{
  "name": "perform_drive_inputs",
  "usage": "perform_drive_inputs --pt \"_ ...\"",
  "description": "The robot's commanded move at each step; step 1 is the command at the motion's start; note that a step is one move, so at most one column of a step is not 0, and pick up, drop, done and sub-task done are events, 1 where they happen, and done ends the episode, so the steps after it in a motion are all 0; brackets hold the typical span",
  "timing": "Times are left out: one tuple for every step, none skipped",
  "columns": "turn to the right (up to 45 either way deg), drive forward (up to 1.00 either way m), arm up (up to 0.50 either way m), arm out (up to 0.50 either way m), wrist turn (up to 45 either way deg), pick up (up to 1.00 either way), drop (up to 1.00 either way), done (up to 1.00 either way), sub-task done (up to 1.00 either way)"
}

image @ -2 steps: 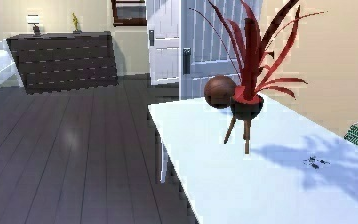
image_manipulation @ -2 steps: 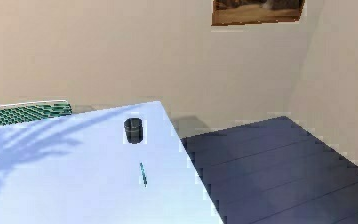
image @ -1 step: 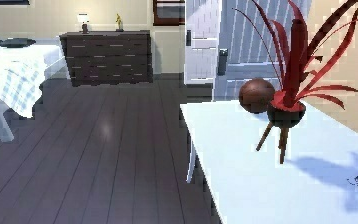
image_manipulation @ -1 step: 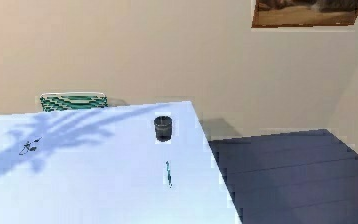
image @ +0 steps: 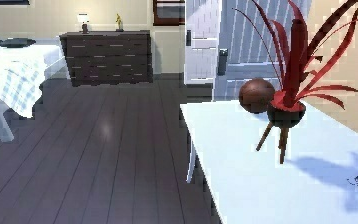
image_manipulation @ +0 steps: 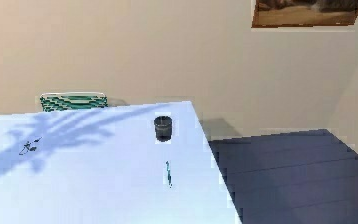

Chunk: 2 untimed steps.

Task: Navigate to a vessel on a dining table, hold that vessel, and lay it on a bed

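Observation:
A small dark cup-like vessel (image_manipulation: pixel 163 127) stands upright on the white dining table (image_manipulation: pixel 87 180), near its far right side in the arm side view. The same table (image: pixel 249 170) reaches into the forward view's right. A bed (image: pixel 17 72) with a pale checked cover lies at the forward view's far left, across the dark plank floor.
A red-leaved plant in a dark pot on legs (image: pixel 285 112) and a brown ball (image: pixel 256 96) stand on the table. A thin green stick (image_manipulation: pixel 168 175), small dark bits (image_manipulation: pixel 29 147) and a green chair back (image_manipulation: pixel 73 101) show too. A dark dresser (image: pixel 107 56) and white door (image: pixel 202 40) stand behind.

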Motion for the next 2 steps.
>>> perform_drive_inputs --pt "0.0 0.0 0.36 0.0 0.0 0.0 0.0 0.0 0.0" --pt "0.0 0.0 0.0 0.48 0.0 0.0 0.0 0.0 0.0"
